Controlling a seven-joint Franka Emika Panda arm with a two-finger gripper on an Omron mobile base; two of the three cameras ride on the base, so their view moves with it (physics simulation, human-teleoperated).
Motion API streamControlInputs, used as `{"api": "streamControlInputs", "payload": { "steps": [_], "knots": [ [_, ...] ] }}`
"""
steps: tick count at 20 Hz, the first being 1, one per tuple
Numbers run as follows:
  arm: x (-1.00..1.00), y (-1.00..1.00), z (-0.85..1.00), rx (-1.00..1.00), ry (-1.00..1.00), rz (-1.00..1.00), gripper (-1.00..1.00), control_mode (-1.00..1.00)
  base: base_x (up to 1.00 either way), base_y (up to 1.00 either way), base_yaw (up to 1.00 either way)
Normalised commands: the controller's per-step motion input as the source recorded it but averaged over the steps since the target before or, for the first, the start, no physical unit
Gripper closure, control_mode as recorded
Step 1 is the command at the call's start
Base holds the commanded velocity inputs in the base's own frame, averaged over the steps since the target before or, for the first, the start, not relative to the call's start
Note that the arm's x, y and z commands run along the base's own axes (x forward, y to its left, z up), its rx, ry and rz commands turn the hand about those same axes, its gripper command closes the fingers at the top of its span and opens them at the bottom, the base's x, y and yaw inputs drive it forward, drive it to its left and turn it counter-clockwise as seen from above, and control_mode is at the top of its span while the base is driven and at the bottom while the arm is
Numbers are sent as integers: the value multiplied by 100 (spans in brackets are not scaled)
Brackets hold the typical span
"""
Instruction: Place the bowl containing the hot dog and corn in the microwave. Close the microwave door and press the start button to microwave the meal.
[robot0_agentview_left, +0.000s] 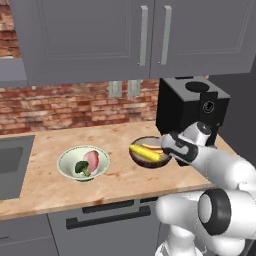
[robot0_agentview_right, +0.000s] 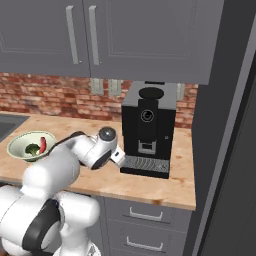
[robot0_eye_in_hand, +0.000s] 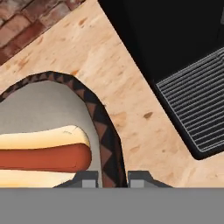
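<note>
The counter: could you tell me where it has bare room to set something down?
Free: counter between sink and pale bowl, and the front strip. Crowded: gripper straddling the dark bowl rim beside the coffee machine.

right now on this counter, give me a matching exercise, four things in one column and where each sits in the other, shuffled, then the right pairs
Things:
1. corn
2. broccoli
3. coffee machine
4. gripper

Places:
A. in the pale green-white bowl
B. fingertips either side of the dark bowl's rim
C. in the dark brown bowl with the hot dog
D. against the brick wall, beside the dark bowl

Pairs: 1-C, 2-A, 3-D, 4-B
</note>
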Motion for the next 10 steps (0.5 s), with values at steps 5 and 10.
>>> {"api": "streamControlInputs", "payload": {
  "steps": [5, 10],
  "knots": [
    [-80, 0, 71, 0, -27, 12, 100, -100, 0, 0, 0],
    [-92, 0, 96, 0, -16, 13, 100, -100, 0, 0, 0]
  ]
}}
